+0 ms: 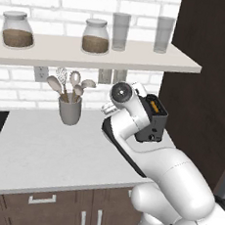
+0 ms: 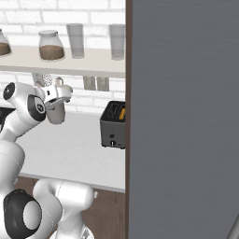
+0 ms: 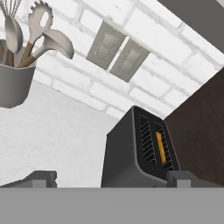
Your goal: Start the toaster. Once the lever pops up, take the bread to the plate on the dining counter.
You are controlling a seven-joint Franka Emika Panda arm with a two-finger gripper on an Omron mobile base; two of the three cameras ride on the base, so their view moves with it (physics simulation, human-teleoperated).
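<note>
While the toaster [image 1: 152, 119] sits at the worktop's [image 1: 46, 152] right end in the left base view, the arm's wrist partly hides it. From the right base view, bread [image 2: 122, 113] sits low in a slot. In the hand view, the gripper [image 3: 111, 179] hovers spread open near the toaster; waiting for the lever to pop up and carrying the bread both seem left to do.

wall: white brick [image 1: 18, 92] | shelf [image 1: 90, 58]: pale, above worktop | worktop [image 1: 46, 152]: white | tall cabinet [image 2: 182, 116]: dark, at right
</note>
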